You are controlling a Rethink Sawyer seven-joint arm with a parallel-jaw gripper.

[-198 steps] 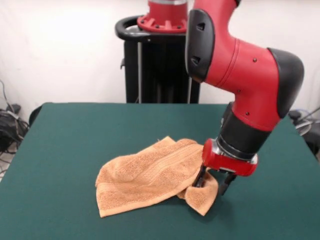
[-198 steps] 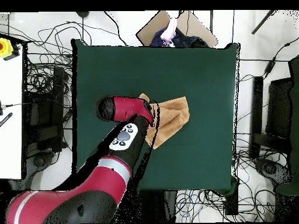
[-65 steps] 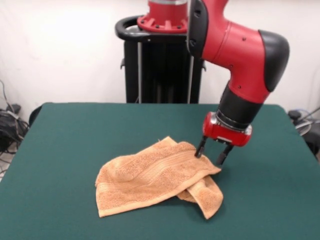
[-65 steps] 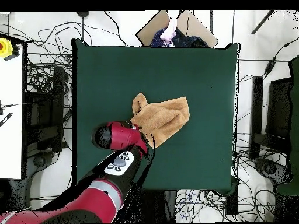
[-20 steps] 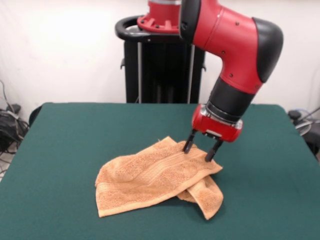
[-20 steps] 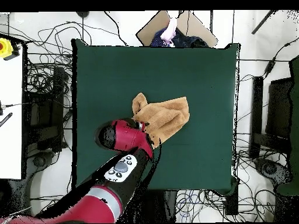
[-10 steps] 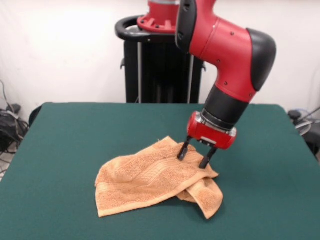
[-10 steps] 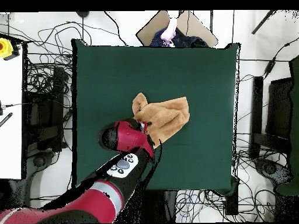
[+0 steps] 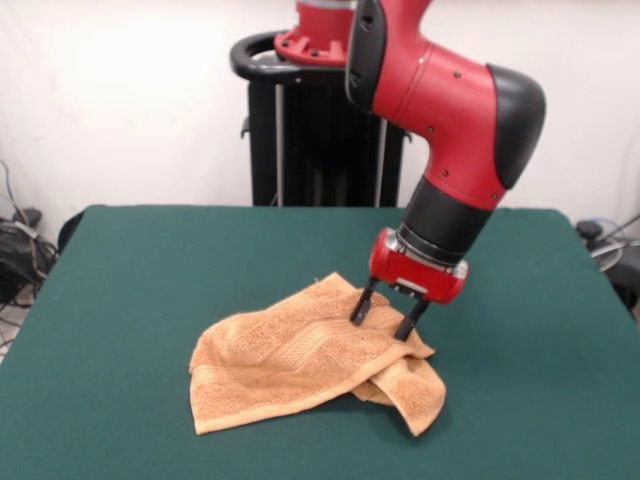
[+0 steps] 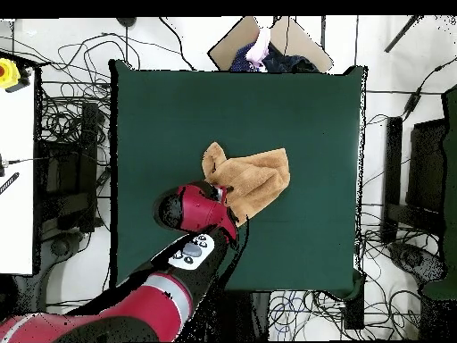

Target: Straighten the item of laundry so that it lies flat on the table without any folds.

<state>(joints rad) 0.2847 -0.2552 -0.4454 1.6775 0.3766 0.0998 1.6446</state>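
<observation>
Spread apart, the two dark fingers of the gripper (image 9: 385, 317) point down at the far right part of the towel (image 9: 300, 360), their tips at or just above the cloth, with nothing pinched between them. Half a second ago the gripper sat slightly farther right and higher; it has since slid a little further in over the cloth and lower. Ten seconds ago it was down at the towel's near right flap, and about three seconds ago it stood beyond the far right edge. The towel itself has kept the same shape over the last three seconds: a peach terry cloth lying crumpled near the middle of the table (image 9: 150, 270), a broad fold with a woven band running across its top layer and a smaller flap turned under at the near right corner. In the overhead view the towel (image 10: 259, 177) lies slightly right of the centre of the green table (image 10: 294, 107), and the red wrist of the arm (image 10: 201, 207) covers its lower left edge, hiding the fingers.
</observation>
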